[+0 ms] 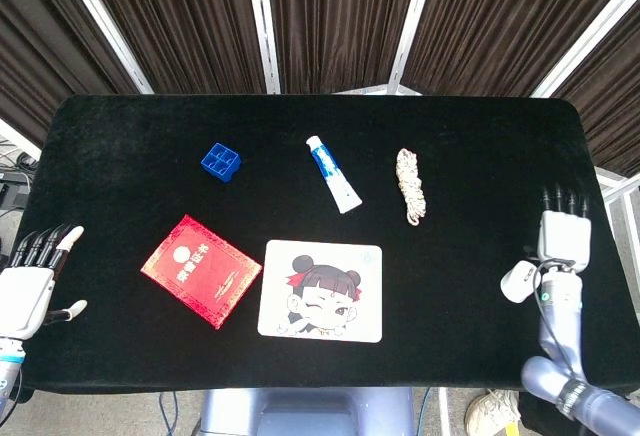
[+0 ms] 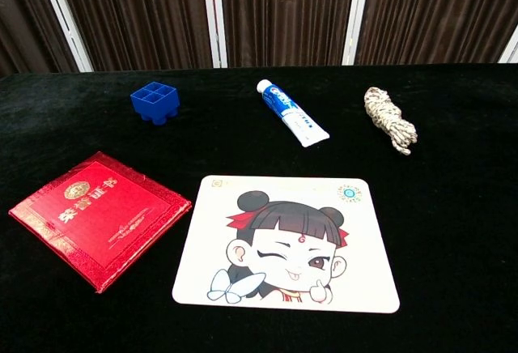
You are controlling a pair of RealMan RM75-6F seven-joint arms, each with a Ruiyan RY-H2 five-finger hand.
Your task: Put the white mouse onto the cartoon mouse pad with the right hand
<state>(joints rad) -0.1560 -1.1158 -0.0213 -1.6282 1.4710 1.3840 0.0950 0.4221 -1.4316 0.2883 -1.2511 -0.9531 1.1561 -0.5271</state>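
White mouse sits near the right edge of the table, just beside the right hand, whose fingers lie straight, holding nothing; it looks light, hard and slick-shelled, so I'd clasp its sides from above

Two of the robot's own cameras facing the black table

The head view looks steeply down from high up, taking in the whole tabletop; the chest view sits lower and nearer, looking across toward the curtains. Both share the cartoon mouse pad, red booklet and toothpaste tube
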